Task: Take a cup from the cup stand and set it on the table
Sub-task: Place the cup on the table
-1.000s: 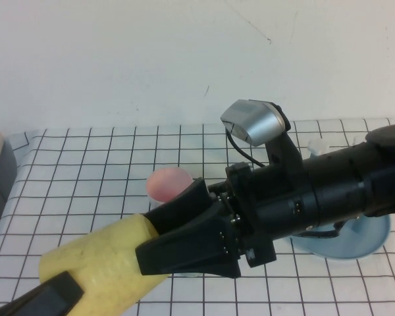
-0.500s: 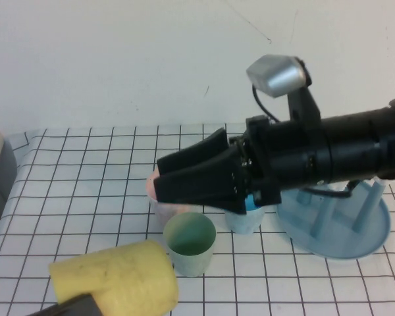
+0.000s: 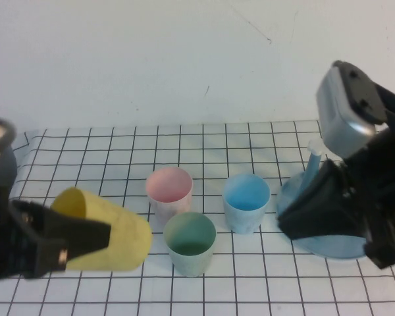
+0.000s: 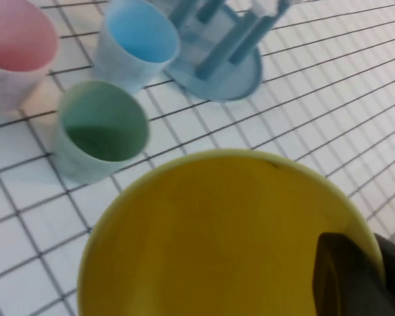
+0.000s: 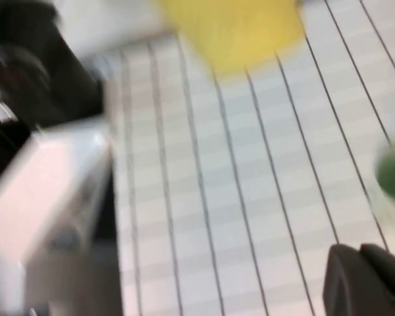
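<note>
The yellow cup [image 3: 115, 238] lies on its side above the table [image 3: 118, 145] at the front left. My left gripper [image 3: 76, 240] is shut on its rim. In the left wrist view the yellow cup [image 4: 210, 243] fills the lower part, with one finger [image 4: 345, 280] inside the rim at my left gripper [image 4: 374, 253]. The blue cup stand [image 3: 336, 245] sits at the right, mostly hidden behind my right gripper [image 3: 286, 220], which is shut and empty. The right wrist view shows my right gripper [image 5: 363, 257] and, far off, the yellow cup [image 5: 230, 29].
A pink cup [image 3: 169, 187], a green cup [image 3: 189, 240] and a blue cup [image 3: 246, 201] stand upright mid-table, also in the left wrist view: pink [image 4: 16, 46], green [image 4: 102, 128], blue [image 4: 138, 39], with the cup stand [image 4: 217, 62] beyond. A grey box [image 5: 46, 197] sits at the table's left edge.
My right arm has drawn back to the right, off the cups and in front of the stand. The yellow cup stays in my left gripper, moved a little but at the same height.
</note>
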Available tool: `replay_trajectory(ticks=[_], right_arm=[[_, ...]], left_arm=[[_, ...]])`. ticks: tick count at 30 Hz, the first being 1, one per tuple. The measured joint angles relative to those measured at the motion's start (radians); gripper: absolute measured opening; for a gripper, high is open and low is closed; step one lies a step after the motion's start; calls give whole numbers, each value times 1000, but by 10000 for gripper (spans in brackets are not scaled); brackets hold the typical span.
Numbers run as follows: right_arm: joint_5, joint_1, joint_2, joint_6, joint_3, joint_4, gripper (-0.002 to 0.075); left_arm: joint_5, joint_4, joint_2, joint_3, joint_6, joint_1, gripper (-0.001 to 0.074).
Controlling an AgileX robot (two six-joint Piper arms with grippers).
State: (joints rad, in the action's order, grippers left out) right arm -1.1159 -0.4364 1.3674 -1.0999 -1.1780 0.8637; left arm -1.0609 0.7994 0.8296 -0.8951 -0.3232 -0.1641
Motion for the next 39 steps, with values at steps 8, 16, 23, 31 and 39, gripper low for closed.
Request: replay_trajectory(ticks=[8,16,23,31,39], right_arm=[[-36,0,-298,275,9,-367,5],[-80,0,-583,505,143,-606,5],[-117,0,-758,648,314,-660,5],[-117,0,-918,766,417,-671,4],[-117,0,-962,819,419,-686,4]], left_arm=[[27,-102,352,-290,-61,-25,7],[161,-269,703,-569,-51,-205,8],[178,-440,985,-807,-3,-299,7],[180,-519,1222,-977,3,-301,7],[122,-533,1347,-1045,3,-303,8]])
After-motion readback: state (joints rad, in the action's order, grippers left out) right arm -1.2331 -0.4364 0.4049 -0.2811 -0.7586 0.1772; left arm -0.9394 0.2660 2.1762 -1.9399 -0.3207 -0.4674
